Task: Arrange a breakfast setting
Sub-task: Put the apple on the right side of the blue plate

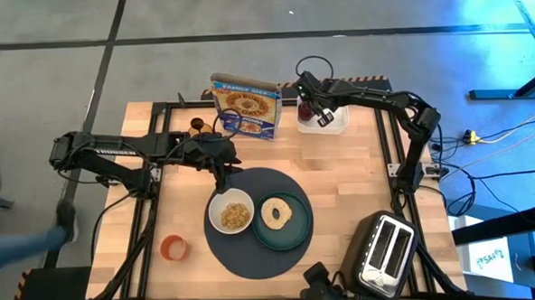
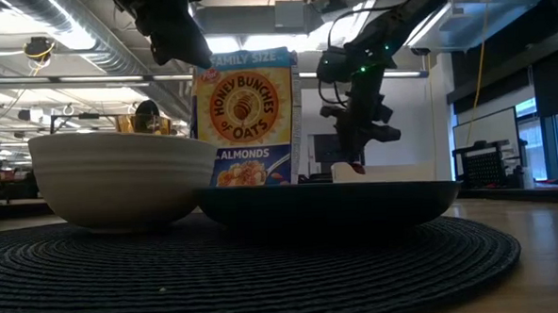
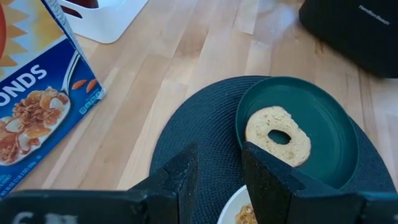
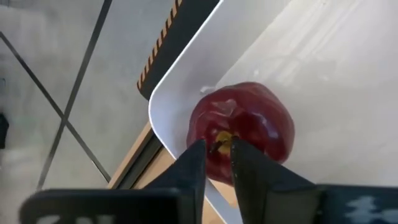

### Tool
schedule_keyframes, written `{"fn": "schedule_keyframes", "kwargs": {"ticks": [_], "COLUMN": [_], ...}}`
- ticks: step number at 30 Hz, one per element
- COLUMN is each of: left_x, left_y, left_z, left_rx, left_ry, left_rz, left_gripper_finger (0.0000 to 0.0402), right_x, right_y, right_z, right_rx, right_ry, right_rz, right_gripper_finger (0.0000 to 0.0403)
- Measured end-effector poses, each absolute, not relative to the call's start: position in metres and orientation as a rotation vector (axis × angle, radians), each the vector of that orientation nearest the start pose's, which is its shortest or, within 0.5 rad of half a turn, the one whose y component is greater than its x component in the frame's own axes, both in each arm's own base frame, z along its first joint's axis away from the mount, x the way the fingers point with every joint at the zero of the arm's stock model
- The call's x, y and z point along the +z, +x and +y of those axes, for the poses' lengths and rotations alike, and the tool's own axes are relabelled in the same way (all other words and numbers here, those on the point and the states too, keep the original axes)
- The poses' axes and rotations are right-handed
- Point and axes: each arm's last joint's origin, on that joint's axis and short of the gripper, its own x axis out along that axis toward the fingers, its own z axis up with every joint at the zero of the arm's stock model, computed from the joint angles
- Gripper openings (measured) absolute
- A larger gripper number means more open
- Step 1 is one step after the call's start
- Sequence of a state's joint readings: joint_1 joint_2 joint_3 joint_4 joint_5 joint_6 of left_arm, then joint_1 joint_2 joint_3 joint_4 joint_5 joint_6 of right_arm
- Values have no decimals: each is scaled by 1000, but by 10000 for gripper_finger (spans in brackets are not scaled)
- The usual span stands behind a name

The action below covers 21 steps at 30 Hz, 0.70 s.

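Observation:
The round dark-grey placemat (image 1: 254,250) lies at the table's middle near side. On it stand the white bowl (image 1: 231,213), with cereal in it, and the teal plate (image 1: 294,232), on which the tan ring bagel (image 1: 277,213) lies flat. The small orange cup (image 1: 172,248) stands left of the mat. The small dark-red fruit (image 4: 249,127) sits in a corner of a white tray (image 1: 334,122) at the far side. My right gripper (image 4: 217,158) is over it, closing at its top. My left gripper (image 3: 217,171) hovers over the mat's far edge, narrowly open and empty. No spoon shows. My right gripper comes at the fruit from above, pointing down. Its two fingertips (image 4: 194,163) stand close together at the stem hollow (image 4: 219,140) on the fruit's top, not yet pinching. The fruit is upright below the fingers, in the tray's corner. Whether it still rests on the tray floor I cannot tell.
The blue cereal box (image 1: 245,104) stands upright at the far middle, between both grippers. The black-and-silver toaster (image 1: 385,249) stands at the near right. Bare wood lies right of the mat and around the orange cup.

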State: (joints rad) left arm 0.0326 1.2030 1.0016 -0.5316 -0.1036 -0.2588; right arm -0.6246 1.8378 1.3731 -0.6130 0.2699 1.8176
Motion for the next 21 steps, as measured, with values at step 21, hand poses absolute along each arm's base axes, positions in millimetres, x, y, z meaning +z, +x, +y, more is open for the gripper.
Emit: {"fn": "schedule_keyframes", "kwargs": {"ticks": [21], "left_x": [295], "left_y": [248], "left_z": [15], "left_rx": [251], "left_ry": [-214], "left_rz": [711], "left_gripper_finger": [118], "right_x": [220], "right_y": [311], "right_z": [-223], "right_rx": [-1578], "right_ry": [1582], "right_rz": [23], "right_gripper_finger": [2]}}
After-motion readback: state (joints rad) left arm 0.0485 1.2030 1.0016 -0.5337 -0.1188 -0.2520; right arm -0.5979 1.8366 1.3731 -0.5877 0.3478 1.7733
